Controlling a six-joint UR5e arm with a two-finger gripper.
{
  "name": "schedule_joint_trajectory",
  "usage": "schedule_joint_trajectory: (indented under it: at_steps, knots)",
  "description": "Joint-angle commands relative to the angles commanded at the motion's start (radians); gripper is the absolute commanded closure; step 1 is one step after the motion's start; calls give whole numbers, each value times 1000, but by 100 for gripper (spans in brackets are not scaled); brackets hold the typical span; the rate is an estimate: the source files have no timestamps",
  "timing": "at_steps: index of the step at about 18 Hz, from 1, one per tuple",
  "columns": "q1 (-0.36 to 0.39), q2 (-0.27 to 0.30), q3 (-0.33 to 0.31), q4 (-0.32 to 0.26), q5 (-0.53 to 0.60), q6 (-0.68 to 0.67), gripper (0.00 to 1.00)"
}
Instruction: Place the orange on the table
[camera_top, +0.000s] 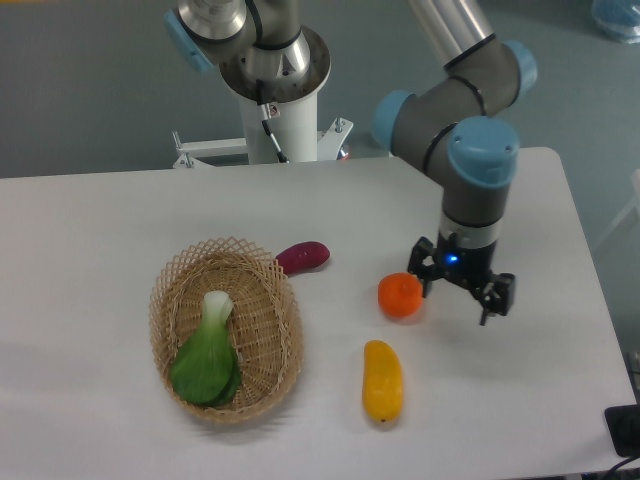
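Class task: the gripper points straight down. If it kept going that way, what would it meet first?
Probably the bare table. The open gripper points down beside the orange, which lies just left of its fingers and seems out of that line, though one view leaves depth unsure.

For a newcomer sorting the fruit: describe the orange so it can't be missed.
Start at the woven wicker basket on the white table. Right of it, beside the open gripper, sits the small round bright orange fruit: rounder than the elongated yellow fruit below it.

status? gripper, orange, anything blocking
Gripper open, empty, beside the orange. Orange resting on the table, free of the fingers. Nothing in the way; yellow fruit sits apart, nearer the camera.
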Motion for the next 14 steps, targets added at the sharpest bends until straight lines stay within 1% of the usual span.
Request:
schedule_joint_trajectory:
  at_steps: [2,4,5,7,9,14]
  knots:
    - [5,-17,41,-34,0,3,0]
    - [5,-34,94,-113,2,6,0]
    - [5,-38,126,-165,3,9,0]
    - [5,-42,146,-224,21,67,0]
    - [9,-34,143,-227,23,120,0]
    - [11,-31,121,-215,25,121,0]
